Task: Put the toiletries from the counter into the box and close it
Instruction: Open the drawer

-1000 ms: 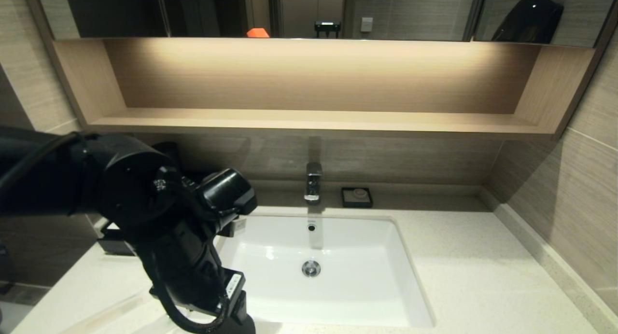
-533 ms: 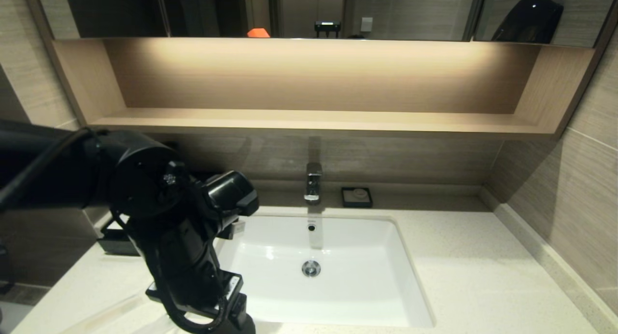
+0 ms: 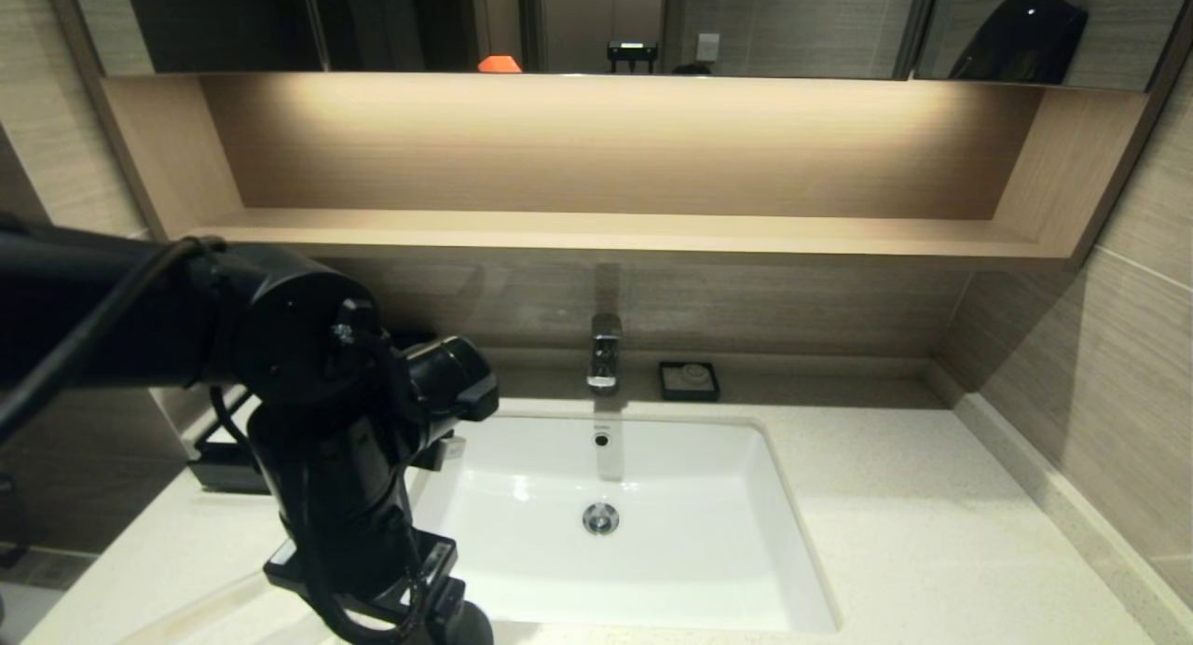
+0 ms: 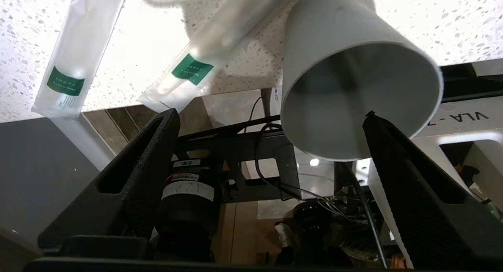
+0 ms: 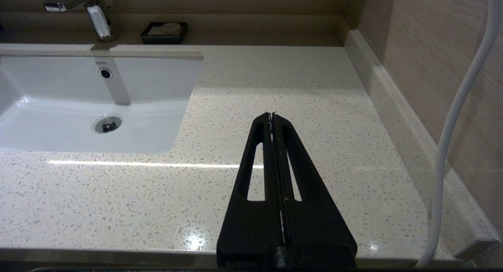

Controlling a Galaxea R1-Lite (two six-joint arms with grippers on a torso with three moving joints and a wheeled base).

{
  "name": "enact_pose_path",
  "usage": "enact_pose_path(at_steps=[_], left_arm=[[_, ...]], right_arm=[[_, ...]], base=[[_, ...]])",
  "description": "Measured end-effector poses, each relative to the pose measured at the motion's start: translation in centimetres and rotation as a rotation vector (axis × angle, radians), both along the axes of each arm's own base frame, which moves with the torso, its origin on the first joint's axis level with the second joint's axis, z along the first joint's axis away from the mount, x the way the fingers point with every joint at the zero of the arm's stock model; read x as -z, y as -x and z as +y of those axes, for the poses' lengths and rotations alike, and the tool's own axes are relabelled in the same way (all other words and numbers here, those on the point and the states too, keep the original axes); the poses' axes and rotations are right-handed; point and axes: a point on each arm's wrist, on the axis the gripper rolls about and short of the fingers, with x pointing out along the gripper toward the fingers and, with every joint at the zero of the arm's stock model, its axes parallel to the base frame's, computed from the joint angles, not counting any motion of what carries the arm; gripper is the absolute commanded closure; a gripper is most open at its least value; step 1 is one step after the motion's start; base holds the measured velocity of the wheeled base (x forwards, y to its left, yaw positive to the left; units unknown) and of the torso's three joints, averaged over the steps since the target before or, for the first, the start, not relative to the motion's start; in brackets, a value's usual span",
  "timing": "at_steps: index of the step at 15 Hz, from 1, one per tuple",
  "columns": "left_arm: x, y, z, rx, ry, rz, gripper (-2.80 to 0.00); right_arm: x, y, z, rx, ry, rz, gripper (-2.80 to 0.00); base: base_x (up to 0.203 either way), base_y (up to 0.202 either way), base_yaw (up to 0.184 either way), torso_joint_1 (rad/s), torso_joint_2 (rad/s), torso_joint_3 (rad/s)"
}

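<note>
The left gripper (image 4: 271,118) stands wide open with nothing between its two black fingers (image 4: 157,138), and it hangs over the counter's near edge at the left end, pointed almost straight down, as the left wrist view shows. Right before it a white paper cup (image 4: 353,91) stands upright, its mouth turned up to the gripper. Just beside the cup lie two of the toiletries: one clear packet with a green label (image 4: 204,56) reaches the edge and pokes a little over it, and a second packet (image 4: 74,59) lies near it, apart from the cup, its end also at the edge. Both rest on the speckled counter (image 4: 452,24), so neither is in the box yet. The box (image 3: 224,463) sits further back, at the left end of the counter near the wall; in the head view the left arm (image 3: 308,412) hides most of it, so I cannot tell whether its drawer is open or what it already holds. The right gripper (image 5: 272,116) is closed and empty, parked over the bare stretch of counter to the right of the basin (image 5: 47,107). In my judgement the task is still early or midway: at least two packets remain to be picked up and carried to the box, and the closing remains too.
</note>
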Motion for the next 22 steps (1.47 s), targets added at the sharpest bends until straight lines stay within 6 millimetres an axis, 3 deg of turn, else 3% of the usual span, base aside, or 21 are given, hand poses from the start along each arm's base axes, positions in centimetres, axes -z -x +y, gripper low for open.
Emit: enact_pose_path(at_steps=[9, 22], left_arm=[[-0.6, 2.2, 1.9, -0.001, 0.002, -0.006, -2.8], [0.7, 1.6, 4.2, 0.075, 0.029, -0.045, -2.8]], right_arm=[[0.0, 0.0, 0.0, 0.0, 0.0, 0.0, 0.0], [0.0, 0.0, 0.0, -0.001, 0.0, 0.0, 0.0]], base=[[0.0, 0.0, 0.0, 0.0, 0.0, 0.0], [0.0, 0.0, 0.0, 0.0, 0.0, 0.0]])
